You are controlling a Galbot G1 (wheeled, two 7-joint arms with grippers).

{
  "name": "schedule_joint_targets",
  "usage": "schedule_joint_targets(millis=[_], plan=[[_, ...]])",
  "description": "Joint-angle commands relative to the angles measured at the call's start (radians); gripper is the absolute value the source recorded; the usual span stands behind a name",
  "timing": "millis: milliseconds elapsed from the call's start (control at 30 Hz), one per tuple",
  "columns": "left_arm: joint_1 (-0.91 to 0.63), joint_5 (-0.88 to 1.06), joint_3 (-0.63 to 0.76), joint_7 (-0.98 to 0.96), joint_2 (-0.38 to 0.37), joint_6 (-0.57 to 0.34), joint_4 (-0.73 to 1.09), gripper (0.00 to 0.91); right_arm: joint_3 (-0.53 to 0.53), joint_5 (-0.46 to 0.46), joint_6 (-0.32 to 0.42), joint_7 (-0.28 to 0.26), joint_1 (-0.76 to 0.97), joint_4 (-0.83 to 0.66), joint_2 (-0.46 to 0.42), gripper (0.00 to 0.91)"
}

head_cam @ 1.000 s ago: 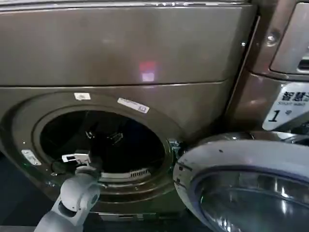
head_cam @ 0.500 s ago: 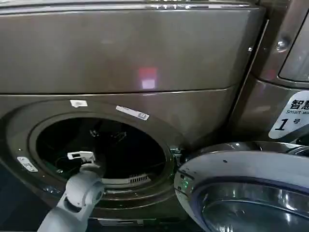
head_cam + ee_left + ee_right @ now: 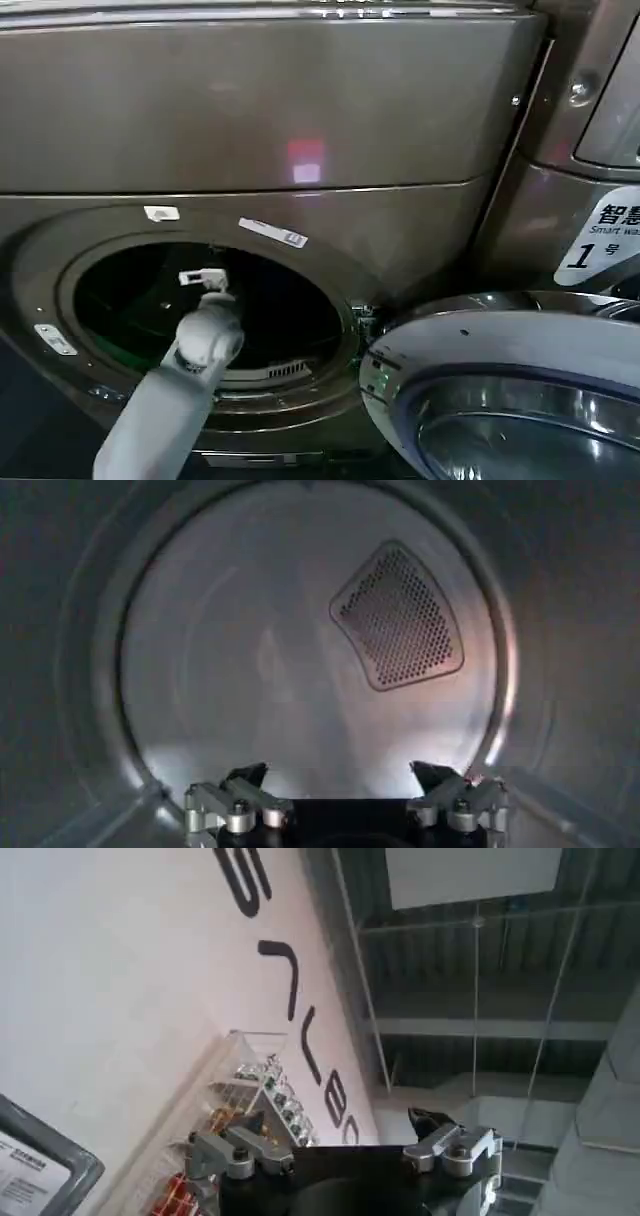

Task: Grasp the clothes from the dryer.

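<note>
The dryer [image 3: 300, 120] is a big brown-bronze machine, and its round porthole [image 3: 290, 300] stands open on a dark inside. My left arm [image 3: 205, 340] reaches through the porthole into the drum. In the left wrist view my left gripper [image 3: 340, 775] is open with nothing between its fingertips. It faces the steel back wall of the drum [image 3: 250, 680], which has a perforated vent [image 3: 398, 615]. The clothes are out of view. My right gripper [image 3: 338, 1123] is open and empty, held away from the dryer and pointing at a white wall and ceiling.
The open round door [image 3: 500, 340], with a pale rim and glass bowl, juts out at the lower right beside the porthole. A white sticker with "1" [image 3: 600, 240] sits on the brown panel at the far right. White labels [image 3: 272, 232] lie on the porthole's rim.
My left arm has risen and swung right, from the porthole's lower left toward its middle, going deeper into the drum. The view has shifted slightly.
</note>
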Motion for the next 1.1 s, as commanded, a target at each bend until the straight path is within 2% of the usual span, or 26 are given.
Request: schedule_joint_targets(millis=[33, 300, 433, 567, 767, 1100], plan=[[-0.19, 0.004, 0.008, 0.071, -0.073, -0.062, 0.352, 0.907, 0.0, 0.005, 0.002, -0.003, 0.002, -0.001, -0.003, 0.907], [-0.275, 0.046, 0.008, 0.203, -0.134, -0.097, 0.54, 0.907, 0.001, 0.008, 0.005, -0.006, 0.005, -0.001, -0.001, 0.907], [-0.288, 0.072, 0.012, 0.366, -0.128, -0.073, 0.557, 0.907, 0.004, 0.01, 0.007, -0.007, 0.002, -0.002, 0.0, 0.907], [-0.324, 0.17, 0.075, 0.585, -0.105, -0.09, 0.62, 0.907, 0.007, 0.013, 0.009, -0.01, 0.001, -0.001, 0.001, 0.907], [-0.38, 0.212, 0.129, 0.79, -0.106, -0.12, 0.705, 0.907, 0.004, 0.017, 0.01, -0.012, 0.003, 0.005, -0.001, 0.907], [-0.452, 0.39, 0.236, 1.093, -0.104, -0.181, 0.825, 0.907, 0.003, 0.019, 0.012, -0.016, 0.0, 0.007, -0.001, 0.907]])
